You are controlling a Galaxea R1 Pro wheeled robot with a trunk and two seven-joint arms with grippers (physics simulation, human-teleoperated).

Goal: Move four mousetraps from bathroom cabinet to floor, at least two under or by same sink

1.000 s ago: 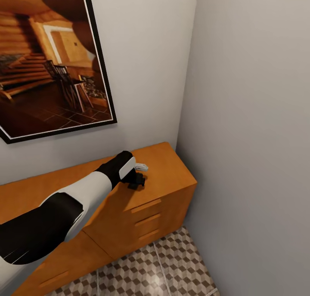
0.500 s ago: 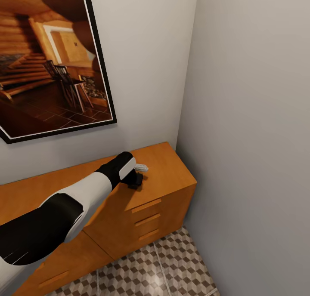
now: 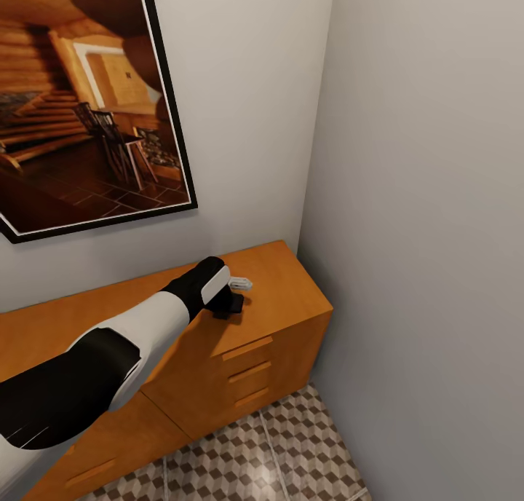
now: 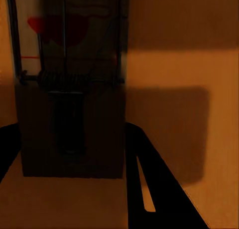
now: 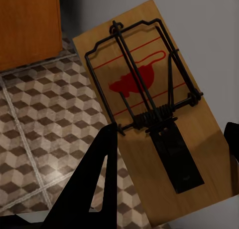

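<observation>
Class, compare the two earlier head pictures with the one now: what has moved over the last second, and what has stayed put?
The left gripper, low over the cabinet top, drew its fingers in slightly; they look more bunched under the wrist than a second ago. The arm, cabinet, picture and floor are unchanged, and the camera has not moved.

The head view looks forward and down along the left arm to the left gripper [image 3: 231, 306] on the cabinet [image 3: 284, 290] top. The left wrist view sits very close over that same top, a mousetrap [image 4: 69, 89] between its fingers. The right wrist view faces down over the bathroom floor [image 5: 35, 119], also seen below the cabinet from the head
</observation>
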